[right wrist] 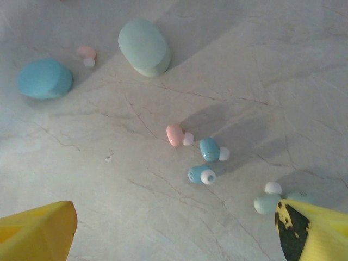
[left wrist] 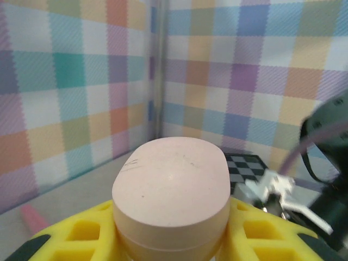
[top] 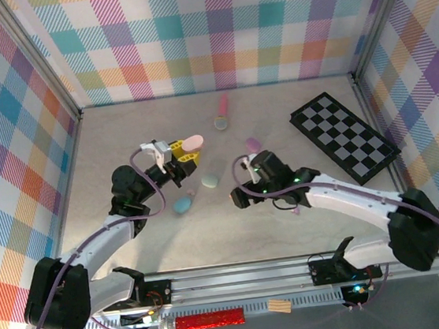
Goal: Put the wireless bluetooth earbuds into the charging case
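Observation:
A pink oval charging case (left wrist: 171, 196) sits between the yellow fingers (left wrist: 65, 236) of my left gripper (top: 177, 158), which is shut on it and holds it closed above the table. My right gripper (right wrist: 174, 239) hangs open over the floor with nothing between its fingers. Below it lie several earbuds: a pink one (right wrist: 175, 134), two blue ones (right wrist: 209, 149) (right wrist: 197, 174), and a mint one (right wrist: 266, 203) right beside the right fingertip (right wrist: 310, 225). Another pink earbud (right wrist: 86, 52) lies near the cases.
A mint case (top: 209, 180) and a blue case (top: 183, 205) lie closed between the arms. A purple case (top: 253, 142) sits behind the right gripper (top: 242, 184). A folded checkerboard (top: 343, 136) lies at the right wall. A pink stick (top: 223, 102) lies at the back.

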